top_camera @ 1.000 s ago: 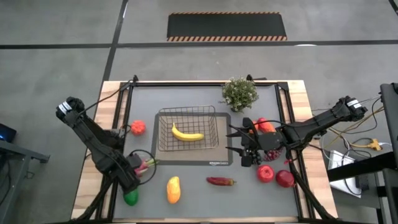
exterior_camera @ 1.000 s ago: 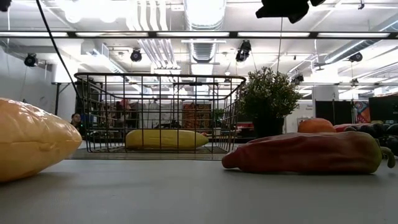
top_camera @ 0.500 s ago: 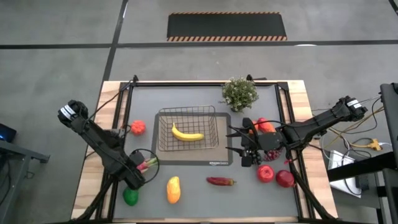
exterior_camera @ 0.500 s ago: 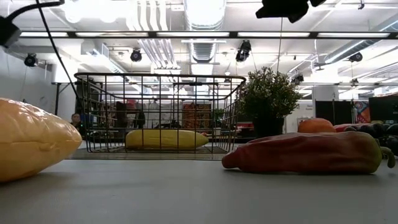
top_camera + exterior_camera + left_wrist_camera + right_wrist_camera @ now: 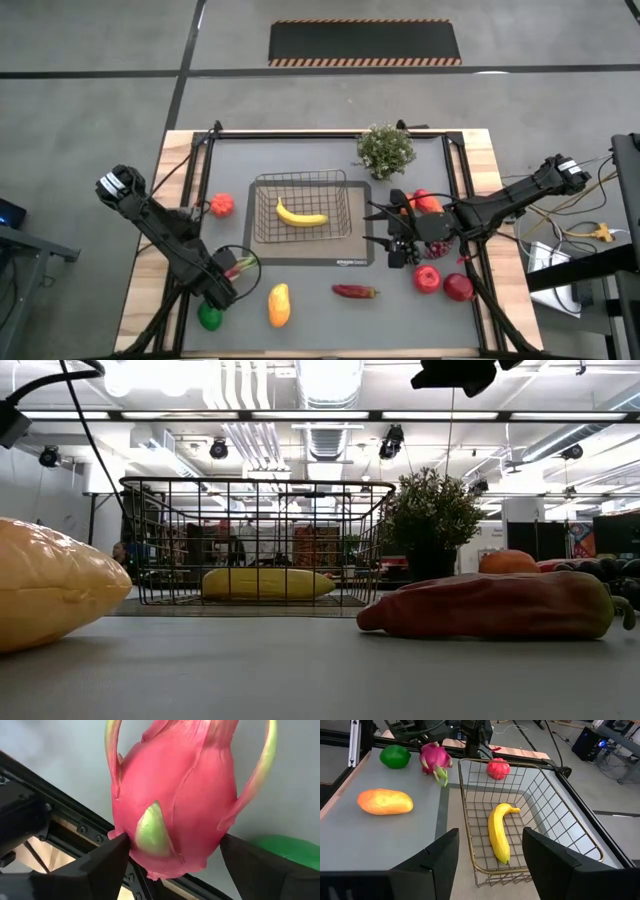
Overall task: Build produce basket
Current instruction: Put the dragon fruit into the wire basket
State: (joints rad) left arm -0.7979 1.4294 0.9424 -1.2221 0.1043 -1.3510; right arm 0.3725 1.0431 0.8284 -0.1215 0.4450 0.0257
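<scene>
The wire basket [image 5: 346,196] stands mid-table on a dark mat with a yellow banana [image 5: 300,215] inside it. The pink dragon fruit [image 5: 175,795] lies on the table near the left front corner. My left gripper [image 5: 224,287] points down over it. It is open, with one finger [image 5: 107,865] on each side of the fruit's lower end; whether either touches it I cannot tell. My right gripper [image 5: 490,855] hangs open and empty right of the basket [image 5: 535,795], above the table.
A mango [image 5: 279,305], a green lime [image 5: 210,318] and a red pepper [image 5: 355,291] lie along the front. A red fruit [image 5: 222,205] sits left of the basket. Apples [image 5: 458,288] and grapes [image 5: 438,250] lie under the right arm. A potted plant [image 5: 386,148] stands at the back.
My left arm has come down over the dragon fruit and drifted a little to the right. The dragon fruit and the other produce lie where they were. My right arm has kept still.
</scene>
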